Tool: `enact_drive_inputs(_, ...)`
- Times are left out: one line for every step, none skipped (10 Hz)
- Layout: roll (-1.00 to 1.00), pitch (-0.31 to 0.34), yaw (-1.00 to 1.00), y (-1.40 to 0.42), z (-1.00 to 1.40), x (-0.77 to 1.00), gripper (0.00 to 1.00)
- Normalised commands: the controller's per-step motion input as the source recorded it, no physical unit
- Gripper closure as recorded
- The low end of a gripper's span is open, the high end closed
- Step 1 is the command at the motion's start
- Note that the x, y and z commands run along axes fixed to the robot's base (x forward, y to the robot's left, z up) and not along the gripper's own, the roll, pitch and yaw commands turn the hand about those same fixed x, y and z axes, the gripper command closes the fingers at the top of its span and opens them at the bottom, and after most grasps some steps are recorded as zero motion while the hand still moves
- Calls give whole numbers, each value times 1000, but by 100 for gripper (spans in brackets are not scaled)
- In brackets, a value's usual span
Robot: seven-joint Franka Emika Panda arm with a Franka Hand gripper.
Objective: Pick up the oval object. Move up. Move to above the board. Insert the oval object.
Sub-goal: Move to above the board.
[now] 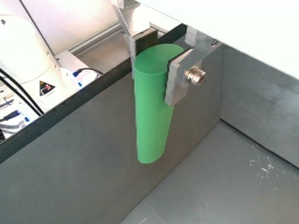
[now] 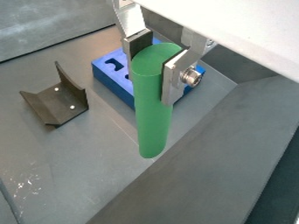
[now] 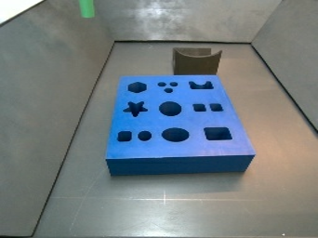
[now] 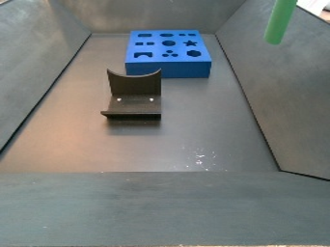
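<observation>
My gripper (image 1: 159, 59) is shut on the upper end of the oval object (image 1: 149, 122), a long bright green peg that hangs upright below the silver fingers (image 1: 183, 77). Both wrist views show this grip (image 2: 156, 61). The peg (image 2: 152, 122) is well above the grey floor. The board (image 2: 111, 74), a thick blue block with shaped holes, lies below and behind the peg, off to one side. In both side views only the peg's lower part shows, high near the frame edge (image 3: 87, 7) (image 4: 279, 21), away from the board (image 3: 174, 121) (image 4: 171, 50). The gripper itself is out of those views.
The fixture (image 3: 195, 59) (image 4: 133, 96) (image 2: 52, 105), a dark bracket, stands on the floor next to the board. Grey sloped walls (image 4: 52, 68) enclose the floor. White equipment with cables (image 1: 30, 61) sits beyond a wall.
</observation>
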Motion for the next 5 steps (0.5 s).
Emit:
enact_drive_inputs(-78,57,5,-9,13,-405,100)
enact_drive_inputs(-78,57,5,-9,13,-405,100)
enact_drive_inputs(-78,57,5,-9,13,-405,100)
enact_drive_inputs(-78,57,5,-9,13,-405,100)
enact_drive_inputs(-78,57,5,-9,13,-405,100)
